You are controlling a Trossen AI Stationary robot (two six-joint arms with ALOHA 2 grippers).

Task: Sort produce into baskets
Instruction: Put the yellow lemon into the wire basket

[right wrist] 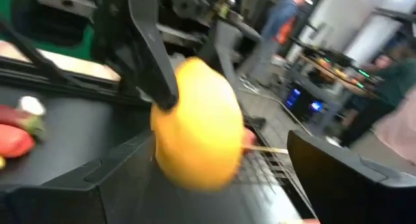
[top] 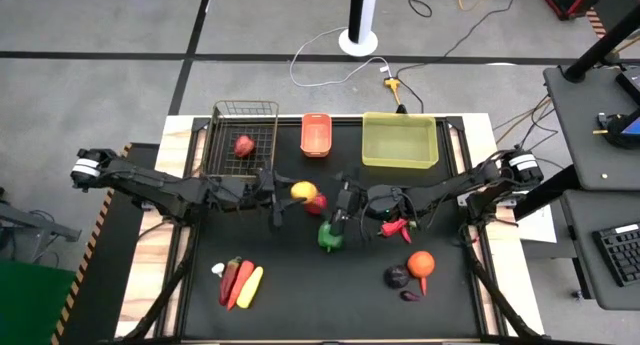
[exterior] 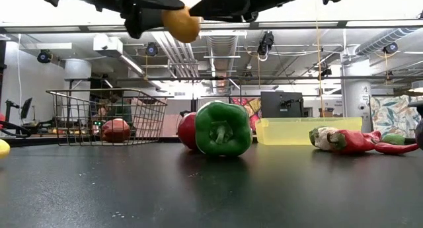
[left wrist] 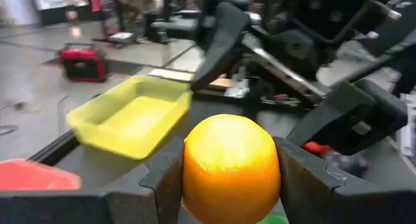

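Clamped across the lemon [left wrist: 231,169] at its widest girth, the left gripper [top: 292,198] holds it above table centre, the open right gripper [top: 335,217] at its three o'clock; it looks light, hard and slippery.

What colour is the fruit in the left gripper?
Yellow-orange; the fruit shows best in the left wrist view.

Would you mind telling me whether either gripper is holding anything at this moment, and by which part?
The left gripper holds the yellow lemon by its two opposite sides, lifted off the table. The right gripper stands open beside it, holding nothing.
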